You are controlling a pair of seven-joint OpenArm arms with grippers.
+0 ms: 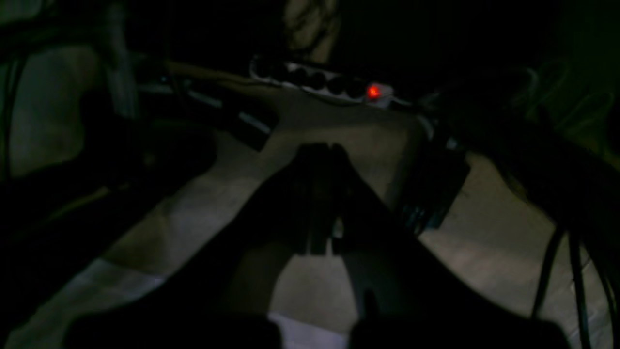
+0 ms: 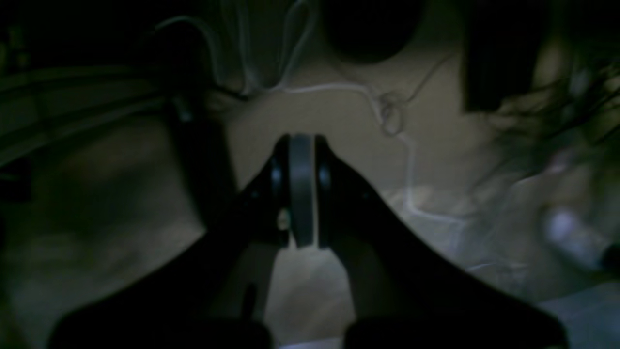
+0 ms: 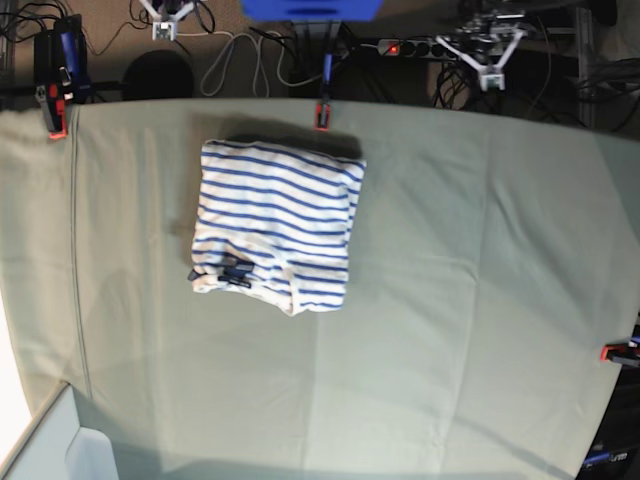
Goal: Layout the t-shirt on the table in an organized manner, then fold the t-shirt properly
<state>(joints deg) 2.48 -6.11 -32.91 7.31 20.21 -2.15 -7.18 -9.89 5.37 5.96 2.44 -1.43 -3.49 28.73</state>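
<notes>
Table (image 3: 480,300) cloth mostly bare near edge – t-shirt (image 3: 275,225) sits folded toward the far edge, left of centre, just below the far-edge red clamp (image 3: 321,117). Fold looks done; only squaring the slightly ragged near hem seems left. Both claws clenched, grasping nothing – left gripper (image 1: 323,160), right gripper (image 2: 301,145) parked beyond the far edge

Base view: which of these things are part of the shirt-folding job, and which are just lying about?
Part of the job:
- t-shirt, lying folded
- table
- left tool and right tool, both shut, parked past the far edge

Just lying about:
- red clamps
- power strip
- cables
</notes>
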